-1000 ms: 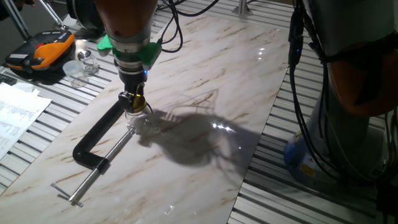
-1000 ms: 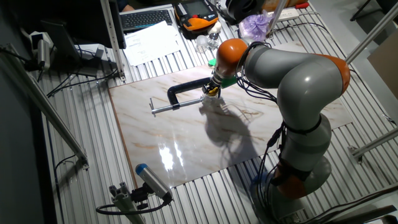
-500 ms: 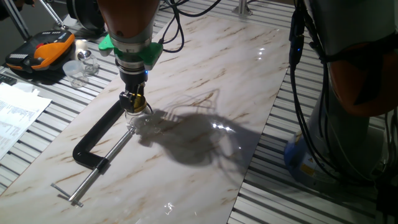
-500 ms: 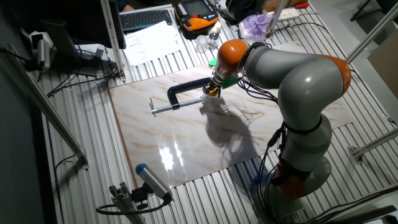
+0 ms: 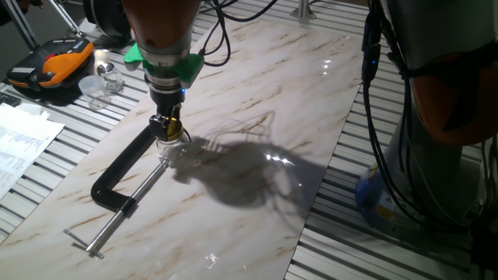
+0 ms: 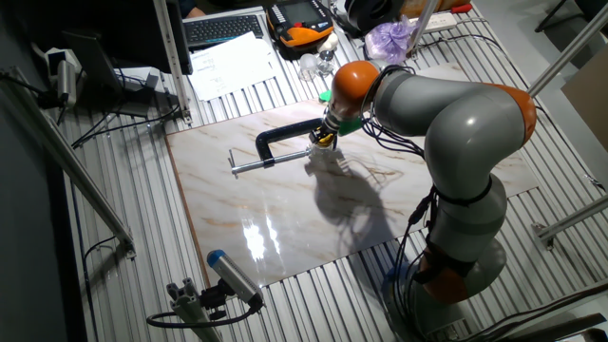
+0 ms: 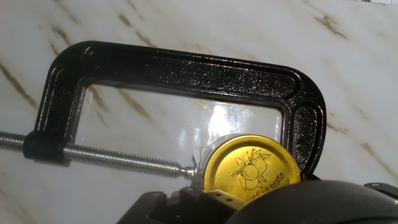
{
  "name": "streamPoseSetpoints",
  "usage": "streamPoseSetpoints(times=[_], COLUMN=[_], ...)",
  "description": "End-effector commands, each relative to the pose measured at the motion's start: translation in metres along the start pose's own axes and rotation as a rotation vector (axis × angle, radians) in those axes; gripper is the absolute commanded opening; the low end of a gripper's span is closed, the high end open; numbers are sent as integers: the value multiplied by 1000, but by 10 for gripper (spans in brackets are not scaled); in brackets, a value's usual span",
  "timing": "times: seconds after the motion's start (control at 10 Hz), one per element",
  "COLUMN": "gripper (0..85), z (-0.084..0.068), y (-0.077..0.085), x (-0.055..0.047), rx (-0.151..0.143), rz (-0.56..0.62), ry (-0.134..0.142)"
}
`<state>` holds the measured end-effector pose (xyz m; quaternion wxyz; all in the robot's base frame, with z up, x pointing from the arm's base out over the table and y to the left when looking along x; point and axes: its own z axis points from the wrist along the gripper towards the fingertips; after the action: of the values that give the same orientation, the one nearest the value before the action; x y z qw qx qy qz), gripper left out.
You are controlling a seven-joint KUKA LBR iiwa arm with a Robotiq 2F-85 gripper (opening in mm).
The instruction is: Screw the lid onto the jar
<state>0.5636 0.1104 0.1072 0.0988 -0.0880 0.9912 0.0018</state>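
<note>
The gold lid (image 7: 252,168), with a fruit emblem, sits flat on the mouth of the clear glass jar (image 7: 200,163). The jar (image 5: 172,149) stands on the marble board, held between the screw and jaw of a black C-clamp (image 7: 180,71). My gripper (image 5: 166,126) points straight down onto the jar top and is shut on the lid. It also shows in the other fixed view (image 6: 322,140). In the hand view the hand's dark body (image 7: 298,202) hides the lid's lower edge.
The C-clamp (image 5: 117,175) lies on the marble board (image 5: 257,101), its screw handle toward the near left edge. An orange-black case (image 5: 50,64), clear cups (image 5: 99,84) and papers (image 5: 19,144) lie off the board at the left. Cables hang at the right.
</note>
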Motion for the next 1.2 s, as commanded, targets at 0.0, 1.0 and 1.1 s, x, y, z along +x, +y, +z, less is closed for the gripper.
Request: streamPoseSetpoints(times=[0.0,1.0,1.1], gripper=[0,0,0], z=[0,4,5], y=[1,0,0], x=[0,2,2], rx=[0,-11,-11], rz=[1,-3,-2], ry=[-2,-6,-8])
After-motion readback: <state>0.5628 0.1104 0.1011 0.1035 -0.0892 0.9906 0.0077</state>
